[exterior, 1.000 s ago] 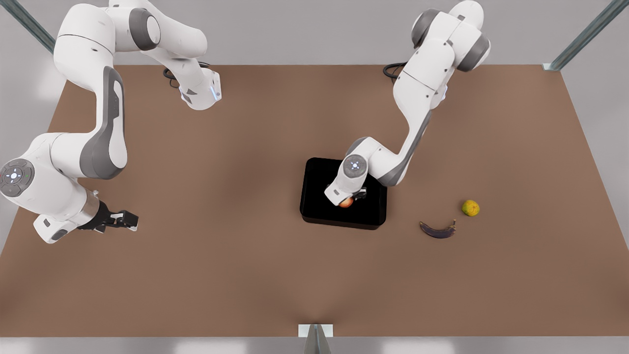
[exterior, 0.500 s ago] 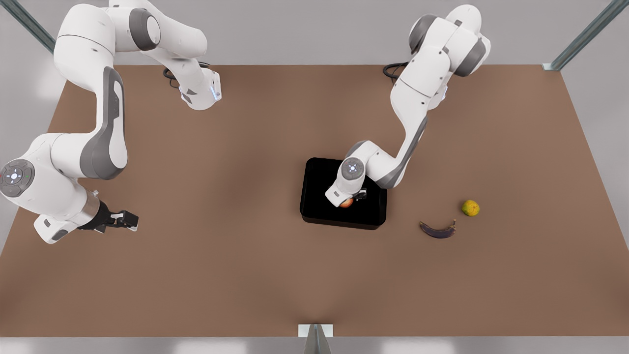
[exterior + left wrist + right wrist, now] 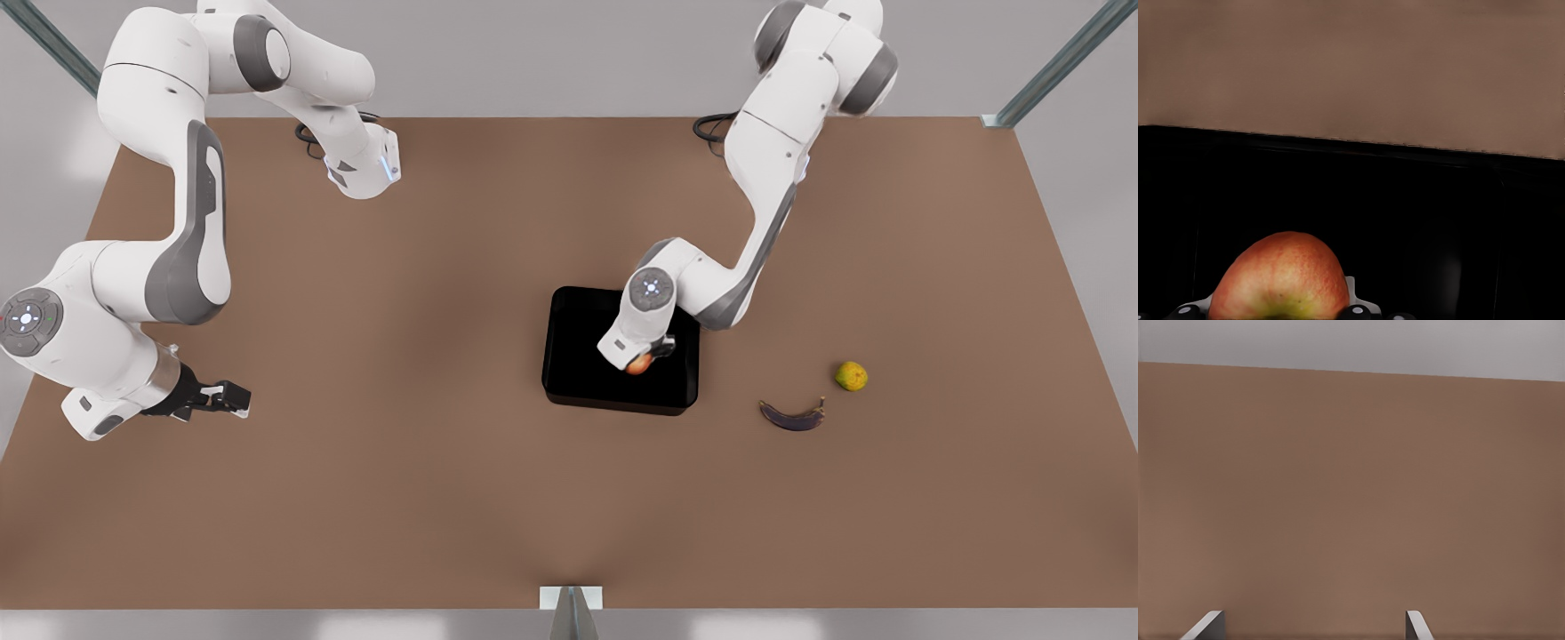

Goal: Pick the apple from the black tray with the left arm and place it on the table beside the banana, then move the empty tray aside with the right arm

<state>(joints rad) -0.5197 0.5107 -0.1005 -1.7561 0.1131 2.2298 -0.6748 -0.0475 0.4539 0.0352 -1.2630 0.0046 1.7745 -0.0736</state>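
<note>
Front view first: the left gripper sits over the black tray, clamped on the apple, a small round thing, red-orange with a paler patch. It's above the tray's half toward the front view's right, mostly tucked under the wrist, so I can't tell if it touches the tray floor. The tray is glossy black, shallow, with rounded corners, sitting near the middle of the brown tabletop. Count: one apple, one tray, one dark purple-brown banana and one lumpy yellow-green fruit, the last two lying off the tray toward the front view's right. The right gripper waits far off at the front view's left, high over bare tabletop, fingers apart.

Left wrist view: the apple is up close, red-orange fading to yellow-green at the base, black tray behind it.

Right wrist view: two pale fingertips spread wide over tabletop.
</note>
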